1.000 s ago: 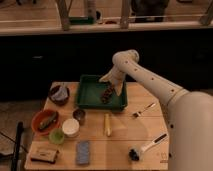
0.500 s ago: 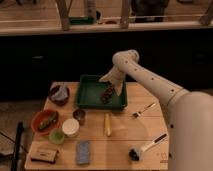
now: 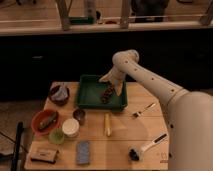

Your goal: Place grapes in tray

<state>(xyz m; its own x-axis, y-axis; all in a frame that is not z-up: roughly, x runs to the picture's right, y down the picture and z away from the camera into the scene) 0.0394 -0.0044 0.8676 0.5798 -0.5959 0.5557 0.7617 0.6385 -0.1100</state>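
The dark green tray (image 3: 90, 95) sits at the back middle of the wooden table. The grapes (image 3: 106, 94), a small dark reddish-brown cluster, lie on the tray's flat bottom toward its right side. My gripper (image 3: 114, 85) hangs over the tray's right part, just above and to the right of the grapes, at the end of the white arm that reaches in from the right.
An orange bowl (image 3: 46, 121) with a dark elongated item stands at the left front. A dark bowl (image 3: 59, 94), a small cup (image 3: 79, 116), a white lid (image 3: 70, 127), a yellow stick (image 3: 106, 124), a fork (image 3: 143, 109), a brush (image 3: 146, 146) and a blue sponge (image 3: 83, 152) lie around.
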